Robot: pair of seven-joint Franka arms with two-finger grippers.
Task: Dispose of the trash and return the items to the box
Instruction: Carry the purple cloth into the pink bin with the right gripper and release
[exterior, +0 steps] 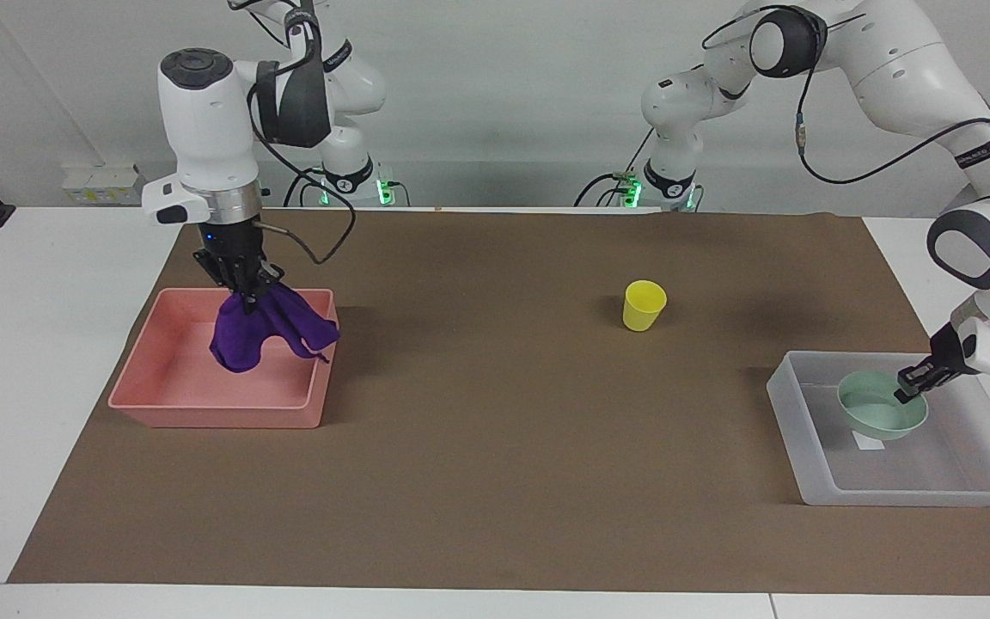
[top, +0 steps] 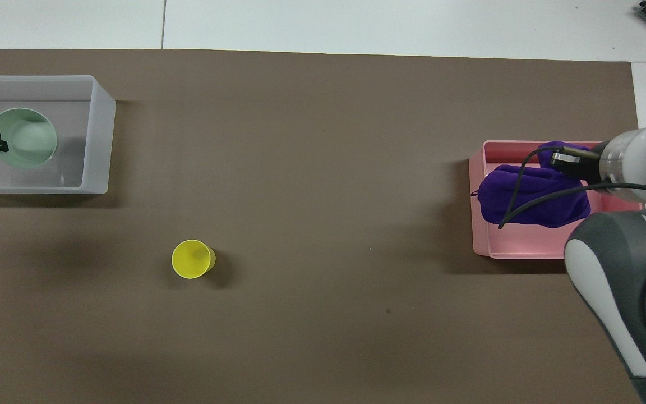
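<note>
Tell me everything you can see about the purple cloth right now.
The purple cloth is a soft, deep-purple fabric, bunched and drooping in folds. The right gripper pinches it at its top, so it hangs in a loose bundle over the pink tray. One fold drapes toward the tray wall at the side nearer the yellow cup. Whether its lowest part touches the tray floor cannot be told. From overhead it covers the half of the tray nearer the yellow cup.

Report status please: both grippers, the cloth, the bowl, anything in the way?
Right gripper shut on cloth, hanging over pink tray. Left gripper holds bowl rim, bowl in clear box. Yellow cup stands alone on mat; nothing in the way.
</note>
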